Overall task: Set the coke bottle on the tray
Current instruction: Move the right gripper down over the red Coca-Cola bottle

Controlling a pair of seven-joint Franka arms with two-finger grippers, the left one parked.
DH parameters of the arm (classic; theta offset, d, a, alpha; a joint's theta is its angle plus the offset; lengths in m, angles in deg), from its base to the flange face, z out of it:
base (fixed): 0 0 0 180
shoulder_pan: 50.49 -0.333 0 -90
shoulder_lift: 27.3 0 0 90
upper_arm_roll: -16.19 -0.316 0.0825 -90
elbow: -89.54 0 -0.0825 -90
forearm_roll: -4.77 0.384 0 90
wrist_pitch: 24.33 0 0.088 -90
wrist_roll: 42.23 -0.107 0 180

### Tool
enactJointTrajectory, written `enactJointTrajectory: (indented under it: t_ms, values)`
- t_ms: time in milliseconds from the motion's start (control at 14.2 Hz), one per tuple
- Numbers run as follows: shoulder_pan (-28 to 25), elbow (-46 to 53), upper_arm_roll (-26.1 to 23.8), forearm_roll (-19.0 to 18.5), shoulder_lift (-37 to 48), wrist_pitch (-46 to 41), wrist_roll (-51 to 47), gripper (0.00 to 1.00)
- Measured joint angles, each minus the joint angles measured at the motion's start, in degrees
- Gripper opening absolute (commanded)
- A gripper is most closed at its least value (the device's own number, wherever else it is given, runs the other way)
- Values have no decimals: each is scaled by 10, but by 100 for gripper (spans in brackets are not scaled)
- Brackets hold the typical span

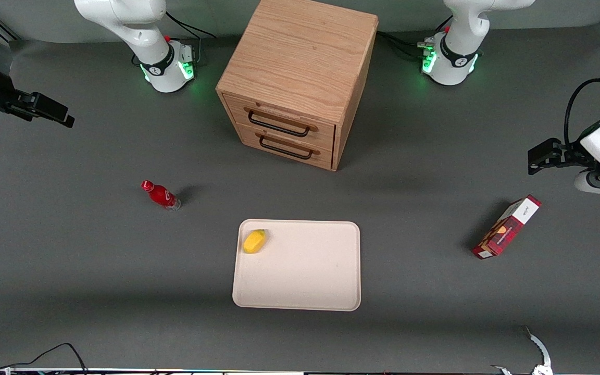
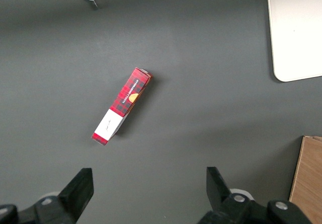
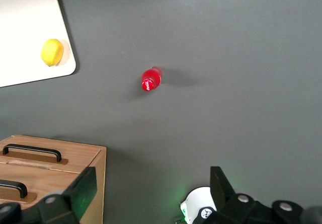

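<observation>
At the working arm's end of the table (image 1: 71,271), the gripper (image 1: 52,112) is held high with its fingers (image 3: 83,186) spread wide and nothing between them. The coke bottle (image 1: 161,195) is seen standing on the table, well apart from the gripper and near the tray (image 1: 305,281), in whose corner a yellow fruit (image 1: 254,241) is laid. A wooden drawer cabinet (image 1: 297,78) is placed farther from the camera than the tray, and a red-and-white box (image 1: 507,227) is found toward the parked arm's end.

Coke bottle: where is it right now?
The coke bottle stands on the bare table toward the working arm's end, apart from the tray; the open gripper is high above, well clear.
</observation>
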State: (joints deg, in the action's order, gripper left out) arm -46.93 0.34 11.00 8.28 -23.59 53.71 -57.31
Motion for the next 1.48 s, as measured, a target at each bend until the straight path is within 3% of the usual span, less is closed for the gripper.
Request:
enactJointTrajectory:
  t_ms: [565,706,1129,1482]
  values:
    - [-2,-24,-5,-5,-4,9,1,100]
    - [-3,-94,-12,-5,0,90,1,100]
    - [-6,-396,-64,-4,0,443,-50,100]
    - [-6,-462,-67,-24,-2,541,-55,100]
